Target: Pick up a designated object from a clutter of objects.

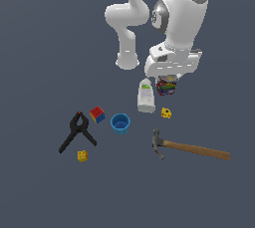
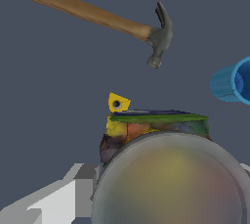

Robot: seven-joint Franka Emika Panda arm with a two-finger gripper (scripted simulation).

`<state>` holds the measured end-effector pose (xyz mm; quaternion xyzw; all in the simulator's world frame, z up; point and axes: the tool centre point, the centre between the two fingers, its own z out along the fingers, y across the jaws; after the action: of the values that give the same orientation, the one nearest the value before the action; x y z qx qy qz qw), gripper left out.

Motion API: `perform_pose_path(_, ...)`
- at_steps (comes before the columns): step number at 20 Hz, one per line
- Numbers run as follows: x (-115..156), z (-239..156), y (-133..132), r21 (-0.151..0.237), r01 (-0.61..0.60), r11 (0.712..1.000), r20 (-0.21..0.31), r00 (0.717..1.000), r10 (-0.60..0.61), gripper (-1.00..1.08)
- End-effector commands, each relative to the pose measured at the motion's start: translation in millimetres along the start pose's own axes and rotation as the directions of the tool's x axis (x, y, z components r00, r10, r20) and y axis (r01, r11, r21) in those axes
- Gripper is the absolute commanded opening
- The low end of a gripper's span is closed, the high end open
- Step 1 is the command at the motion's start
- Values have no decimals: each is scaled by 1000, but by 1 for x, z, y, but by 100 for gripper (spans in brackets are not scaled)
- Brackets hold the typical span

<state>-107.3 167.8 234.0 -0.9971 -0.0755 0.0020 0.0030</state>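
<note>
Hovering pincer (image 1: 168,78) over can (image 1: 166,87) | jaw state: cannot tell | can likely rigid, light, slick metal | grip across label sides, bottle (image 1: 146,96) crowds close

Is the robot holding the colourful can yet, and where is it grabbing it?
It cannot be told. The gripper sits right over the can, but the fingers are hidden in both views.

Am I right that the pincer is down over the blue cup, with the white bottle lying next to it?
Not quite. The pincer is down over the multicoloured can, not the blue cup; the exterior view shows it. The cup stands apart, nearer the colour cube. The white bottle does lie right beside the pincer.
</note>
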Motion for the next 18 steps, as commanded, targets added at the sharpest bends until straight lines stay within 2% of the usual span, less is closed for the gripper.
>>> perform_pose_path(1, 3, -25, 13, 1, 1, 1000, -2, 1000, -1, -100)
perform_pose_path(18, 29, -179, 102, -4, -3, 1000, -3, 1000, 3, -100)
